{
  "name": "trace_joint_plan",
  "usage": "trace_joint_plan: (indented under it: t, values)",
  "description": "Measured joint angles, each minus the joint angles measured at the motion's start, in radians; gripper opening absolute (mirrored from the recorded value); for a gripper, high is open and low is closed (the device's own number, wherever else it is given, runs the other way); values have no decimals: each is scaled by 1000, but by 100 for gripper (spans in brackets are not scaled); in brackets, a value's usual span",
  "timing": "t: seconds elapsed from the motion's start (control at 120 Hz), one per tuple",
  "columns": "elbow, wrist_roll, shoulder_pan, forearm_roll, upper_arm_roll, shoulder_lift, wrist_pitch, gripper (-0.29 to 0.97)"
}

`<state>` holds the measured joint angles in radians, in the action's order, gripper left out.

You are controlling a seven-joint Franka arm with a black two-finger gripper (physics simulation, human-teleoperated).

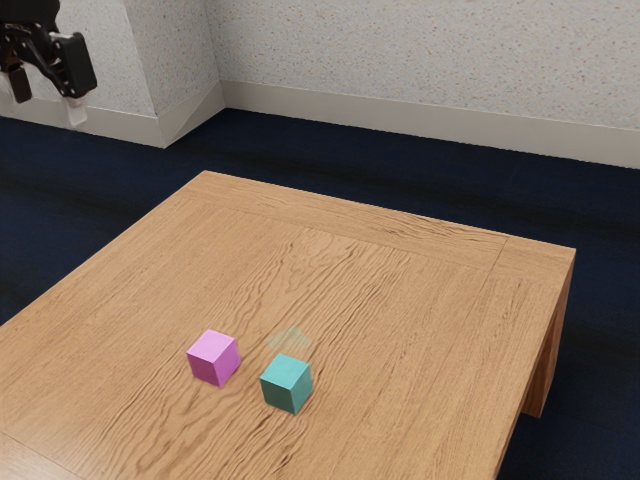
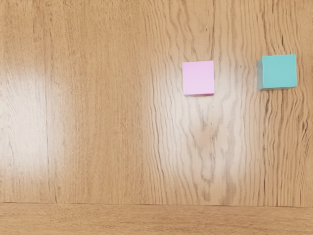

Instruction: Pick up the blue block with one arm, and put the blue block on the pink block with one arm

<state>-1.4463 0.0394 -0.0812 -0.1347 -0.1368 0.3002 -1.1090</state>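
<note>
At the claw [image 1: 47,100]: it is hanging high above the table [image 1: 400,260], well apart from both blocks. Its two fingers are standing apart with nothing between them, so it is carrying nothing.
Blue block [image 1: 287,383]: it is sitting flat on the wood, untouched, far below and ahead of the claw. In the wrist view the blue block [image 2: 278,71] is lying well off to one side of the hand's centre, the farther of the two.
Pink block [image 1: 214,357]: it is resting near the blue block with bare wood showing between them. In the wrist view the pink block [image 2: 198,78] is lying nearer the claw's axis.
Reason for pose: judged, the raised, spread claw is keeping both blocks in sight before any descent.
Reason for spacing: judged, the gap between the blocks is leaving room for a finger on the blue block's inner face.
Stage: the pick is not yet begun.
Next move: judged, the claw is needing to travel over the blue block and come down astride two opposite faces.
Risk: judged, the inner finger is liable to nudge the pink block.
</note>
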Motion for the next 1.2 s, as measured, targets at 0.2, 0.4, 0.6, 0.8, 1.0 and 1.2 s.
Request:
trace_joint_plan:
  t: [0.2, 0.4, 0.6, 0.8, 1.0, 1.2]
  values:
    - [2, 11, 0, 18, 0, -5, -105, 68]
    - [-46, 10, -1, 72, -58, -115, -188, 68]
    - [-50, -8, 1, 79, -89, -186, -216, 68]
    - [-58, -22, 1, 60, -94, -187, -239, 68]
    - [-358, -31, 2, 64, -98, -149, -395, 68]
    - [-501, -46, 2, 89, -103, -162, -566, 68]
